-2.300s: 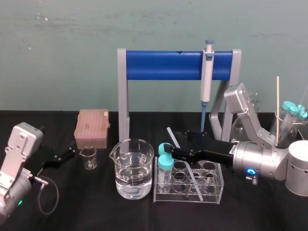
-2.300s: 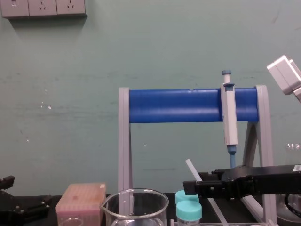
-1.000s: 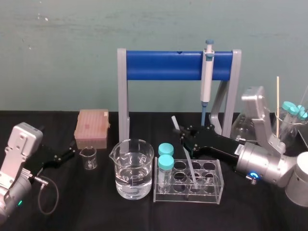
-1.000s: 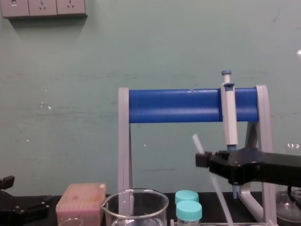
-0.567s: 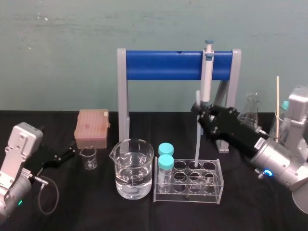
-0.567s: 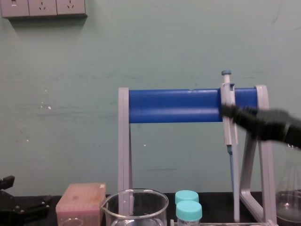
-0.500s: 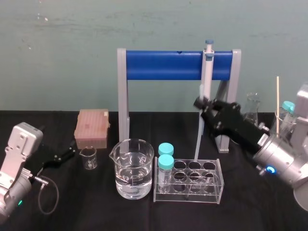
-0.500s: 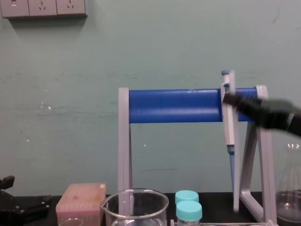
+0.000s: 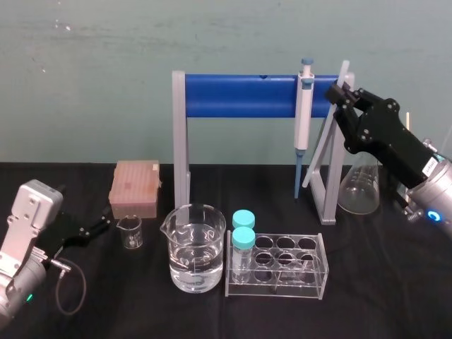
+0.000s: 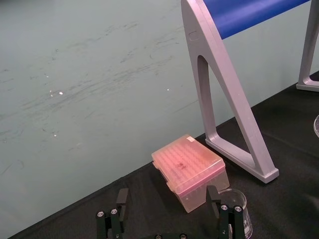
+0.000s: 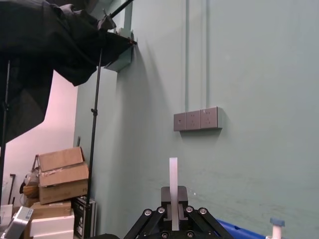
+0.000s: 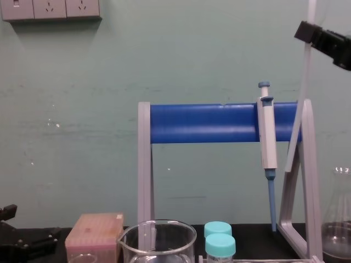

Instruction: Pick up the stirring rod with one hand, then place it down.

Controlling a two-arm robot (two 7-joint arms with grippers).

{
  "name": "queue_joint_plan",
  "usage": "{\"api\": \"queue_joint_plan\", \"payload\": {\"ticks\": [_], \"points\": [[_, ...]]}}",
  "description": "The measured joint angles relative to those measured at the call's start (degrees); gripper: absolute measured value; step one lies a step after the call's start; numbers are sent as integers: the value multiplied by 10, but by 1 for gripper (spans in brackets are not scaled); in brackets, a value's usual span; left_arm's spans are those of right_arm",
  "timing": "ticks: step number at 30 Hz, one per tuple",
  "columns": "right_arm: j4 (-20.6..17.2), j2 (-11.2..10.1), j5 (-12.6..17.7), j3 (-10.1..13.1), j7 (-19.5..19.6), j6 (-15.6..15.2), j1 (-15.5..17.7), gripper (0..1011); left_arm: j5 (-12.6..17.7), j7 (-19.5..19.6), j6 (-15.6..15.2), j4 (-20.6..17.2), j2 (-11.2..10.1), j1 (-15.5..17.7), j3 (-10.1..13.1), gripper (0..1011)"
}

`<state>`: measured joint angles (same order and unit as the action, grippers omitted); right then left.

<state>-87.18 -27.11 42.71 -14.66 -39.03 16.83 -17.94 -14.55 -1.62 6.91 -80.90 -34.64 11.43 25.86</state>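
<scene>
The stirring rod [image 9: 343, 73] is a thin translucent-white stick held in the air, tilted, its lower end hanging in front of the rack's right leg. My right gripper [image 9: 337, 95] is shut on its upper part, up at the right end of the blue bar. From the chest the rod [image 12: 303, 76] slants down from the gripper [image 12: 307, 30] at the top right. In the right wrist view the rod [image 11: 173, 184] stands out from the closed gripper [image 11: 173, 211]. My left gripper [image 9: 99, 226] rests open on the table at far left, seen as the gripper [image 10: 167, 219] in its wrist view.
A grey-white pipette [image 9: 304, 113] hangs on the blue-barred rack [image 9: 240, 95]. In front stand a beaker of water [image 9: 196, 247] and a clear tube rack [image 9: 311, 272] with two teal-capped tubes [image 9: 242, 236]. A flask [image 9: 359, 187], pink tip box [image 9: 134, 187] and small beaker [image 9: 129, 232] stand nearby.
My right gripper has lifted the rod out of the tube rack, up and to the right, to the height of the blue bar. The left arm has not moved.
</scene>
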Motion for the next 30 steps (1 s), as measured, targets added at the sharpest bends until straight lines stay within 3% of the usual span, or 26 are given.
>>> {"api": "queue_joint_plan", "payload": {"ticks": [30], "points": [[2, 1, 0, 4, -5, -8, 1, 68, 0, 0, 0, 0, 0, 0, 0, 1000]]}}
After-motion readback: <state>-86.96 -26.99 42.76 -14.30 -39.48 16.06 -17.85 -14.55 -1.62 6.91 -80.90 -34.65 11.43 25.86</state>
